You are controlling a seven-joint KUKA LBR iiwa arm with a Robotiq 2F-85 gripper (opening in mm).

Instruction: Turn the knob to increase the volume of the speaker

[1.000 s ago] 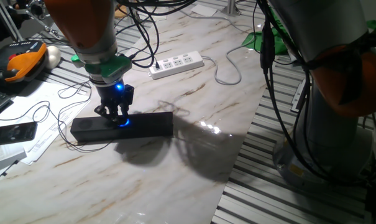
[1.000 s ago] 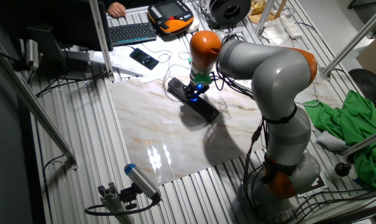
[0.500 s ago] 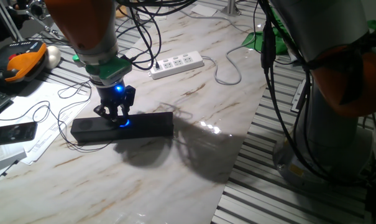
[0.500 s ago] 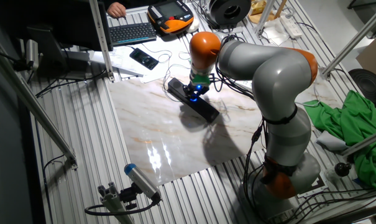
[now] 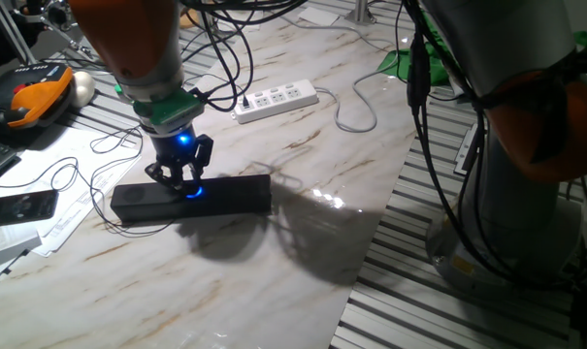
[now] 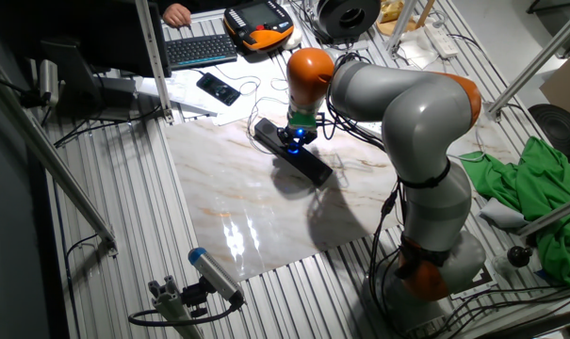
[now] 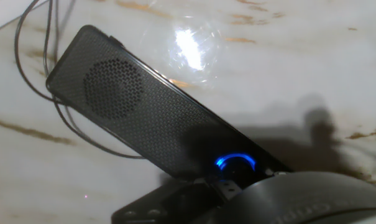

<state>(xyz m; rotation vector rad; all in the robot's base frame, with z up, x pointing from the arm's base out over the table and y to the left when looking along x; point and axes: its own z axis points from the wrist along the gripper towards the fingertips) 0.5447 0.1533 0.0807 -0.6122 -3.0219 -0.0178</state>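
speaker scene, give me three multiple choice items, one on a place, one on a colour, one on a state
1. Where is the gripper?
A. over the white power strip
B. down at the small round glowing knob on the long black speaker bar
C. above the flat black remote

2. What colour is the knob's ring light?
A. red
B. green
C. blue

3. How does the speaker bar lie?
A. flat on the marble table top
B. standing on end
C. lifted in the air

Key: 1 B, the gripper fingers come down at the glow in both fixed views. 2 C, the hand view shows a blue arc. 3 A, its long side rests on the marble.
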